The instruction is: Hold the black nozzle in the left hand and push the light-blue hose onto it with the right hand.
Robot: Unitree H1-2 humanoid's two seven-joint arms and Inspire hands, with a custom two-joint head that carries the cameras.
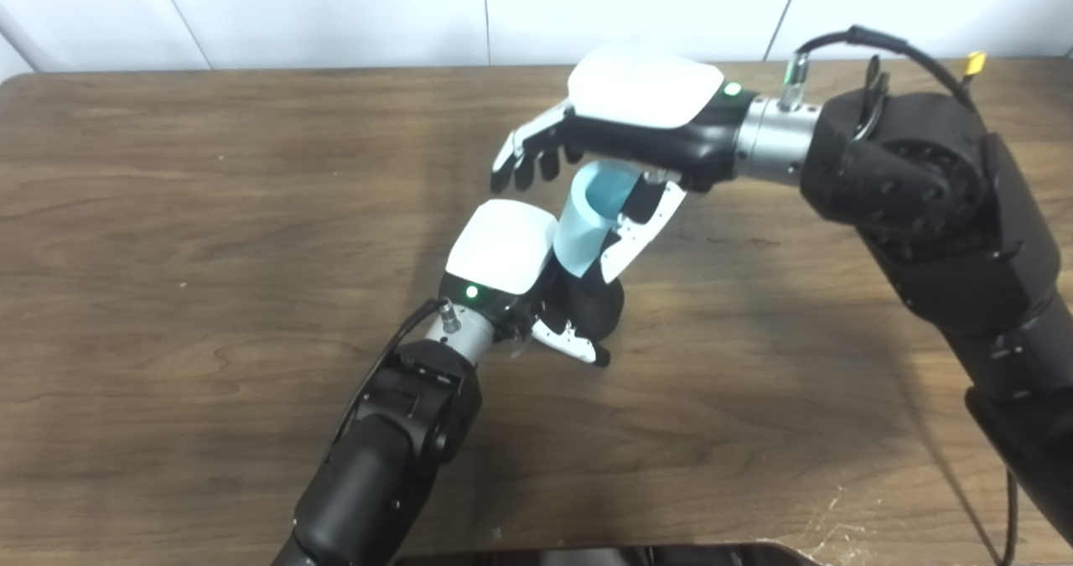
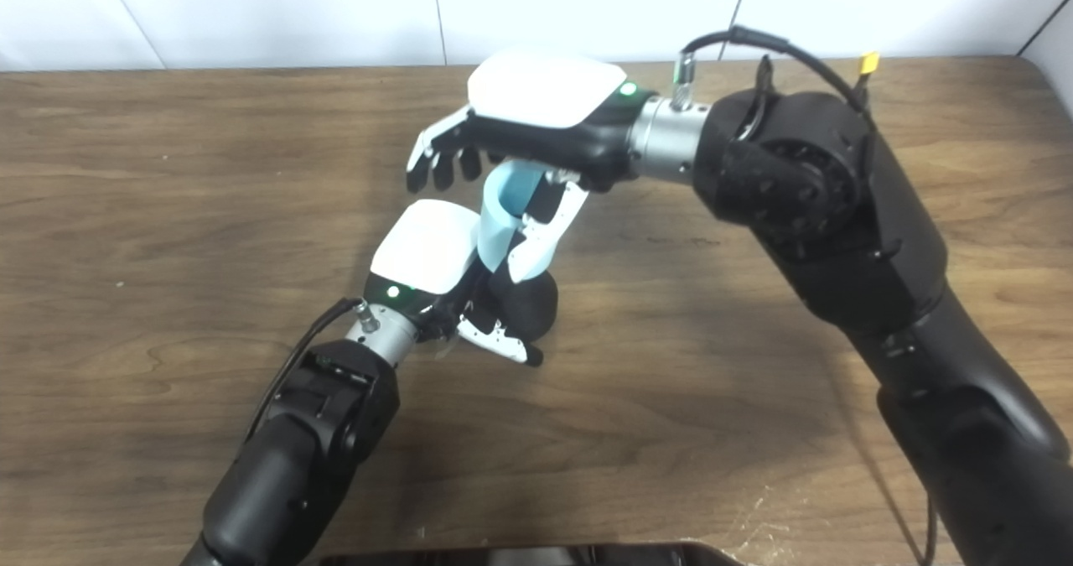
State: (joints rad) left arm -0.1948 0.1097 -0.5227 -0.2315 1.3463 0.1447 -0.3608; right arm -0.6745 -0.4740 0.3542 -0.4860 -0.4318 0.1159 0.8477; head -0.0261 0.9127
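Note:
Near the table's middle, my left hand (image 1: pixel 513 266) is shut on the black nozzle (image 1: pixel 597 304), whose rounded body shows below its fingers. The light-blue hose (image 1: pixel 588 220) stands tilted on the nozzle, open end up and to the right. My right hand (image 1: pixel 639 111) hovers over the hose's top, palm down. Its fingers (image 1: pixel 526 157) stretch out to the left, clear of the hose. Its white thumb (image 1: pixel 642 229) lies along the hose's right side. The joint between hose and nozzle shows just beside my left hand's white back.
A brown wooden table (image 1: pixel 209 214) spreads to all sides, with a white wall behind it. A dark flat object (image 1: pixel 603 556) lies at the near edge. My right arm's cable (image 1: pixel 888 46) loops above the wrist.

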